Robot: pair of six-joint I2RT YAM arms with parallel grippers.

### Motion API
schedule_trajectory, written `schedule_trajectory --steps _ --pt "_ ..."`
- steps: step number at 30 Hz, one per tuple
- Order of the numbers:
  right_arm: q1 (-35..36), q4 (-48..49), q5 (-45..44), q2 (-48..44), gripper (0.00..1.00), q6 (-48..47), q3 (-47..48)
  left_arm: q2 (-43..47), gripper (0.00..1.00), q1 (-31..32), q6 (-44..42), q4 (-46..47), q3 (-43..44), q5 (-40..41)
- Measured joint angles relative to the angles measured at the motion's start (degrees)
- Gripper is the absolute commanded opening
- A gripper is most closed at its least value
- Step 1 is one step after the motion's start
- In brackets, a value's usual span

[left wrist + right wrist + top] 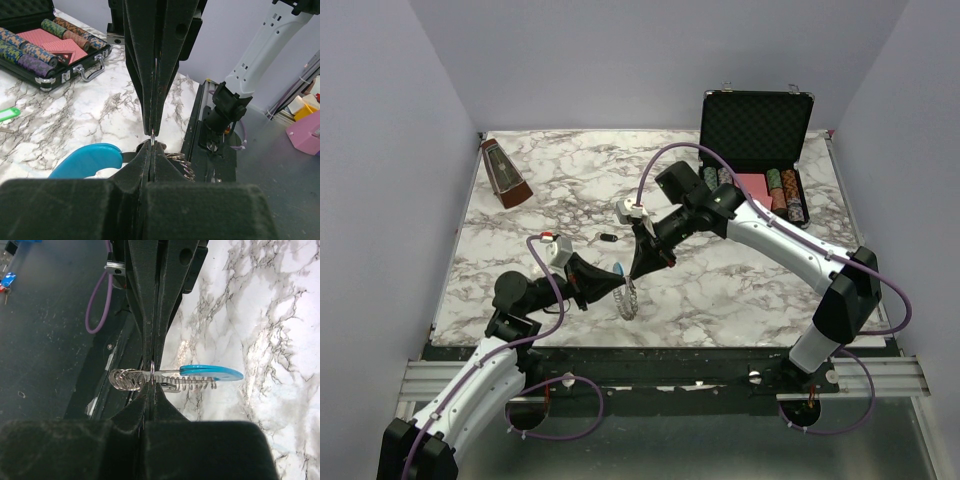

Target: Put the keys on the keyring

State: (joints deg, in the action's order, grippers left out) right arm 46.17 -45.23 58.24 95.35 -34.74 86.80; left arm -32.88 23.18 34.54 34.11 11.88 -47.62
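My left gripper (623, 271) is shut on the keyring (630, 298) and holds it above the near middle of the table, with the silvery links hanging down. My right gripper (642, 267) meets it tip to tip and is shut on a thin ring of the same keyring. In the left wrist view the light blue section (90, 157) sticks out left of my gripper (152, 146), with links (181, 160) to the right. In the right wrist view the thin ring (152, 371) sits between both tips, with the blue section (210, 373) to the right. A black key (607, 238) lies on the table. A green key (7, 114) lies further off.
An open black case (756, 120) with striped poker chips (785, 192) stands at the back right. Its metal handle (92, 71) faces the table's middle. A brown metronome (505, 173) stands at the back left. The marble table (570, 190) has walls on three sides.
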Motion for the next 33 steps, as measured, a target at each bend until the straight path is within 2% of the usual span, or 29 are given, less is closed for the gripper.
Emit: schedule_trajectory --steps 33 --pt "0.0 0.4 -1.1 -3.1 0.01 -9.3 -1.6 -5.1 0.00 -1.6 13.9 2.7 1.6 -3.5"
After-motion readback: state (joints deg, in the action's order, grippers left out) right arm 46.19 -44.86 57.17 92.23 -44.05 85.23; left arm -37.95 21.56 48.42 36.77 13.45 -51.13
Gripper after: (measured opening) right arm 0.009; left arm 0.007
